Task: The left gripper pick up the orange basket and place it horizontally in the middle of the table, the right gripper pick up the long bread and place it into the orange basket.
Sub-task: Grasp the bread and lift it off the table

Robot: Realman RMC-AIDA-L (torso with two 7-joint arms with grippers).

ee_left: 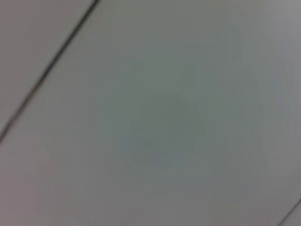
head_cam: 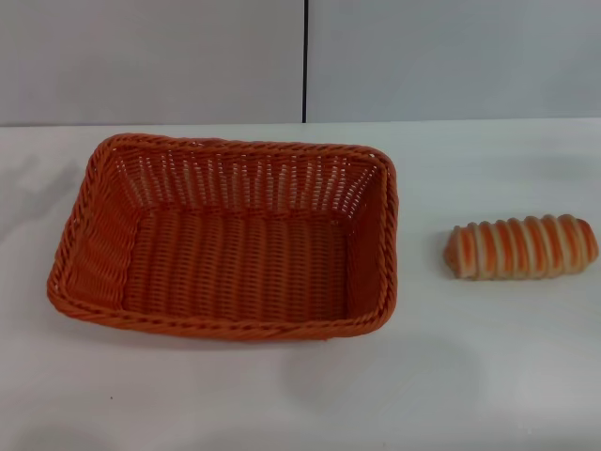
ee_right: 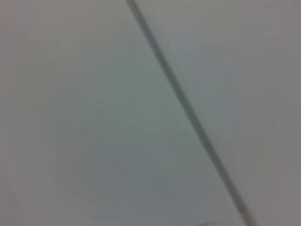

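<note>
The orange basket (head_cam: pixel 225 240) lies on the white table (head_cam: pixel 488 376), left of centre, long side across the view, with nothing inside it. To its right, apart from it, lies the long bread (head_cam: pixel 521 247), cream with orange-brown stripes, also lengthwise across the view. Neither the left gripper nor the right gripper shows in any view. Both wrist views hold only a plain grey surface crossed by a dark line.
A grey wall with a vertical dark seam (head_cam: pixel 305 61) stands behind the table's far edge. Bare tabletop lies in front of the basket and between the basket and the bread.
</note>
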